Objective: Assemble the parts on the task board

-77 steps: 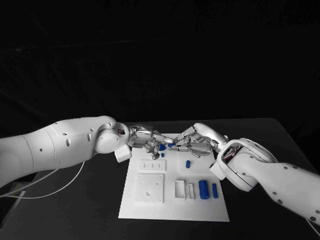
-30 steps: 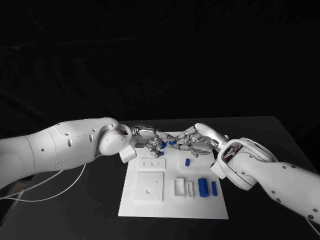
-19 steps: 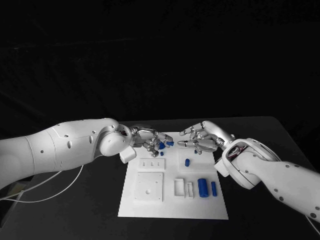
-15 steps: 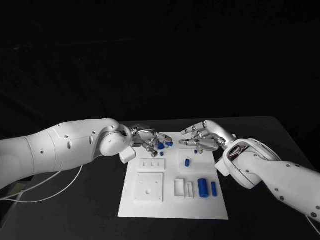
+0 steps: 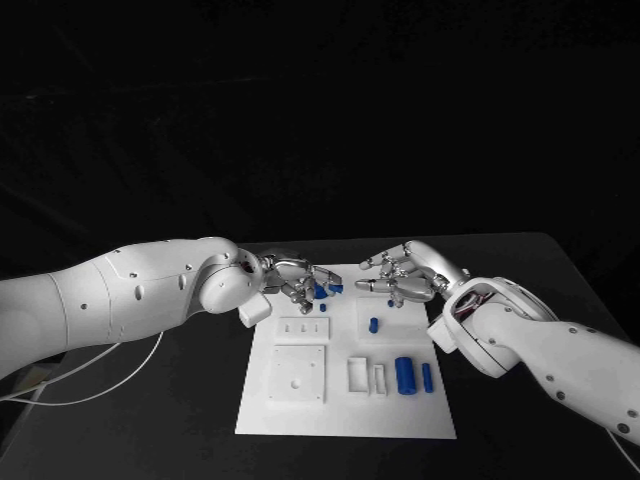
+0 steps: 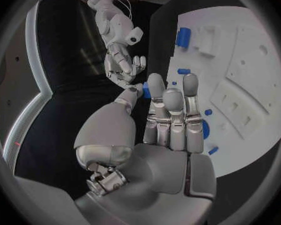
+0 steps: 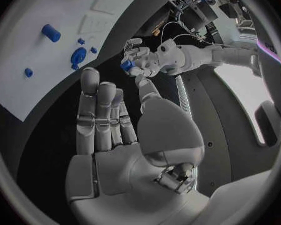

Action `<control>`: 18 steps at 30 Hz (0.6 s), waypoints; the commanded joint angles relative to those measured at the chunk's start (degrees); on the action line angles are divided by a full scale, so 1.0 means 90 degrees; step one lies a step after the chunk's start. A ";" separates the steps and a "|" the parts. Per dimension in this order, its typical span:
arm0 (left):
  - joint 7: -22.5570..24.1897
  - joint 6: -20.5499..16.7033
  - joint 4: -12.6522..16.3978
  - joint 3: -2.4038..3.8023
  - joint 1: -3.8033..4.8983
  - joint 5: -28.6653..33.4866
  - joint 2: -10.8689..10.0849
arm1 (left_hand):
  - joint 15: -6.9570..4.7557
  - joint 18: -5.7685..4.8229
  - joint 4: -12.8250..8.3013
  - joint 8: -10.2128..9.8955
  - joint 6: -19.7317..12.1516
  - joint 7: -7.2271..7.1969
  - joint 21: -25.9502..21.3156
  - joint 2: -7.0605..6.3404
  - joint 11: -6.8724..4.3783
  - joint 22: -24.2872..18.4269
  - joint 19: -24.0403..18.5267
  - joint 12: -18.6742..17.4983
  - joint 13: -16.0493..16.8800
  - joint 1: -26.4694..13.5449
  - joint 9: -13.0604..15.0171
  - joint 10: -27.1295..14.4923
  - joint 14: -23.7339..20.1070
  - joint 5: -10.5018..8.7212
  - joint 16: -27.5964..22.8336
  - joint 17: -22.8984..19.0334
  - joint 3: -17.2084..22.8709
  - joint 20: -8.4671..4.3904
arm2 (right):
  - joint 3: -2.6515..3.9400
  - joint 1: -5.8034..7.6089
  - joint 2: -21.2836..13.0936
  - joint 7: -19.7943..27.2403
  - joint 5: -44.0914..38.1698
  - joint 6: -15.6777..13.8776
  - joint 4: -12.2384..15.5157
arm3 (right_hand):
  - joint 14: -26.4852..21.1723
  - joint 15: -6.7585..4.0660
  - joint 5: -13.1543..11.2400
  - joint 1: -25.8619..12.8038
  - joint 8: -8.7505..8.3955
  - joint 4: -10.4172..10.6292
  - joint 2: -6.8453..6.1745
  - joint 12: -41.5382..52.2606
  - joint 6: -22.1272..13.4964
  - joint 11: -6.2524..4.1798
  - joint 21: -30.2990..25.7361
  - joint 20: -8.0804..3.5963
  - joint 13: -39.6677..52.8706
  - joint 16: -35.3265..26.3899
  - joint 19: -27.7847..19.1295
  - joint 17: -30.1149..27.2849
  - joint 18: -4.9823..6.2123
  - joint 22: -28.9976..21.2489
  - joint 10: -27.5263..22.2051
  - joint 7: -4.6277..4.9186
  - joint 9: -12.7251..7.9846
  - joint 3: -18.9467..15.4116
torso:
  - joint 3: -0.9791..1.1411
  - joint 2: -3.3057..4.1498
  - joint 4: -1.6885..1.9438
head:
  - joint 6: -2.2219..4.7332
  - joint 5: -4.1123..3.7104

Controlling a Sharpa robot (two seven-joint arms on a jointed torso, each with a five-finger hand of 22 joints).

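My left hand (image 5: 291, 282) pinches a small blue part (image 5: 325, 290) between thumb and fingers above the far end of the white task board (image 5: 299, 405). The left wrist view shows that part (image 6: 147, 90) at the fingertips of this hand (image 6: 165, 120). The right wrist view has the same part (image 7: 126, 64) in the left hand (image 7: 140, 62). My right hand (image 5: 404, 275) hovers just to the right of it, fingers apart and empty, and its straight fingers (image 7: 100, 115) hold nothing. A blue peg (image 5: 374, 325) and two blue cylinders (image 5: 407, 378) lie on the board.
White blocks (image 5: 362, 375) sit beside the cylinders, and a square white plate (image 5: 300, 372) lies on the board's left half. More small blue pieces (image 6: 205, 129) lie on the board near my left hand. A white cable (image 5: 118, 375) trails over the table at the left.
Both hands were together around the small blue part. The right hand has let go, opened and drawn back to the right. The left hand keeps the part.
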 commanded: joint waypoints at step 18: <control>0.0037 -0.0165 0.0090 0.0006 -0.0003 -0.0056 0.0032 | -0.0108 -0.0096 -0.0450 0.0014 0.0449 -0.0412 0.0026 0.0011 -0.0196 0.0118 0.0007 0.0047 -0.0003 0.0190 0.0259 0.0345 0.0137 -0.0087 0.0019 0.0024 0.0575 -0.0032 | 0.0000 -0.0138 0.0273 -0.0917 -0.0519 0.0131 -0.0053 | 0.0017 -0.0017 -0.0224 0.0009 -0.0006 0.0182 -0.0084 0.0093 -0.0001 -0.0019 0.0065 0.0009 -0.0023 0.0061 0.0237 -0.0009 0.0081 0.0041 -0.0003 0.0015 0.0001 -0.0278 | 0.0003 0.0002 0.0004 | -0.0010 0.0019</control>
